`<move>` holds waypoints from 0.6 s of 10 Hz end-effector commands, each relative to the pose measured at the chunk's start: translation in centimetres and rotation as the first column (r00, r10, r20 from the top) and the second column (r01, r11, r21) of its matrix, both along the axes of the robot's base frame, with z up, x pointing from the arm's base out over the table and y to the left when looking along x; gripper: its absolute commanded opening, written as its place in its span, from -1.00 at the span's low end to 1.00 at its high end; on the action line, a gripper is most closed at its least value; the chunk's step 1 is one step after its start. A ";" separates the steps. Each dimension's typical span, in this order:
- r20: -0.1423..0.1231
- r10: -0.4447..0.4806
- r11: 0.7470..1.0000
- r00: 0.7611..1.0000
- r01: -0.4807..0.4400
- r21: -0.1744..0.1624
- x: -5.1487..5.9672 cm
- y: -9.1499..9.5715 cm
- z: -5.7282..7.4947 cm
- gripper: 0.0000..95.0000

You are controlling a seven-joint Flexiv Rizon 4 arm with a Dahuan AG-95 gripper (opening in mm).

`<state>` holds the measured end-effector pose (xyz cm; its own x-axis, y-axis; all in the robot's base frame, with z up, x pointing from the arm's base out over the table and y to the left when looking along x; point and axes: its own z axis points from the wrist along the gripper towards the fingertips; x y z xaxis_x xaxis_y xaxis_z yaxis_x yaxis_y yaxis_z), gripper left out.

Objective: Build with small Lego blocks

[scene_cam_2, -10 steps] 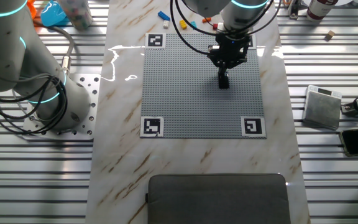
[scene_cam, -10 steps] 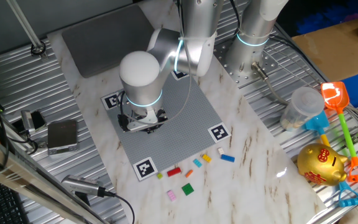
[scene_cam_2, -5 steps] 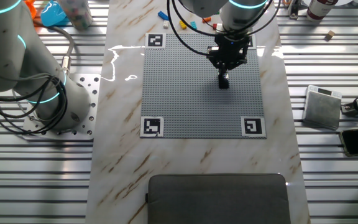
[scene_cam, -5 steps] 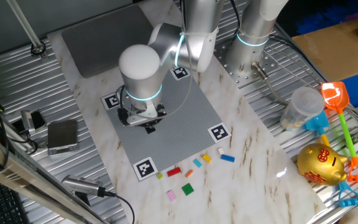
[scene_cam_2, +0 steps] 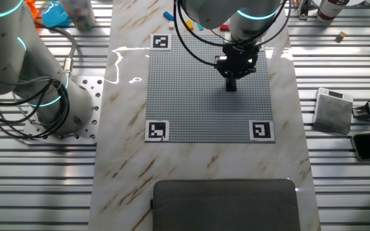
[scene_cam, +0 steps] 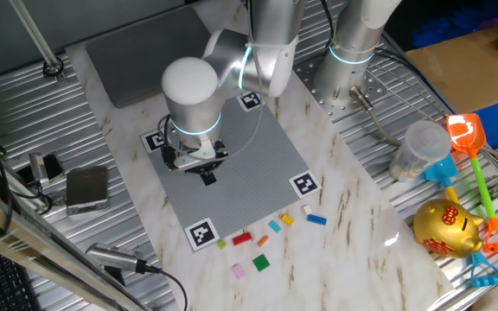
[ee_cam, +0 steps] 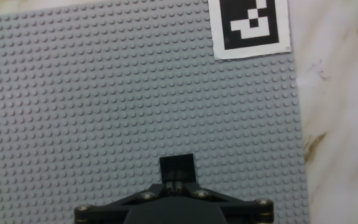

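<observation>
A small black Lego brick (ee_cam: pixel 177 167) sits on the grey studded plate (ee_cam: pixel 73 93), just ahead of my fingertips. My gripper (ee_cam: pixel 177 185) is shut, its fingers pressed together with nothing between them. From the side the gripper (scene_cam: pixel 206 173) stands over the plate's left part; in the other fixed view the gripper (scene_cam_2: pixel 231 82) points down at the plate (scene_cam_2: pixel 191 83). Loose small bricks lie on the marble beside the plate: red (scene_cam: pixel 242 238), green (scene_cam: pixel 261 263), pink (scene_cam: pixel 239 271), blue (scene_cam: pixel 316 219), orange (scene_cam: pixel 275 226).
Black-and-white markers (ee_cam: pixel 250 26) mark the plate's corners. My own arm's base (scene_cam: pixel 344 82) stands behind the plate. A clear cup (scene_cam: pixel 419 149), plastic shovels (scene_cam: pixel 467 138) and a gold piggy bank (scene_cam: pixel 446 227) lie at the right. A grey box (scene_cam: pixel 86 188) sits left.
My hand has drifted a little along the plate, so its dark tip now shows clear of the wrist. The loose bricks have not moved.
</observation>
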<state>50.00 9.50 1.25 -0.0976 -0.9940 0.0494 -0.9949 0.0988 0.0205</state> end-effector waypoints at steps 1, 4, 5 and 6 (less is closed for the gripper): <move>-0.013 -0.001 1.000 1.000 0.001 0.003 0.1 -0.1 -0.7 -1.00; -0.015 -0.011 1.000 1.000 0.011 -0.010 -0.1 0.4 0.7 -1.00; -0.009 -0.015 1.000 1.000 0.015 -0.015 -0.4 0.6 1.5 -1.00; -0.008 -0.019 1.000 1.000 0.019 -0.016 -0.5 0.7 1.6 -1.00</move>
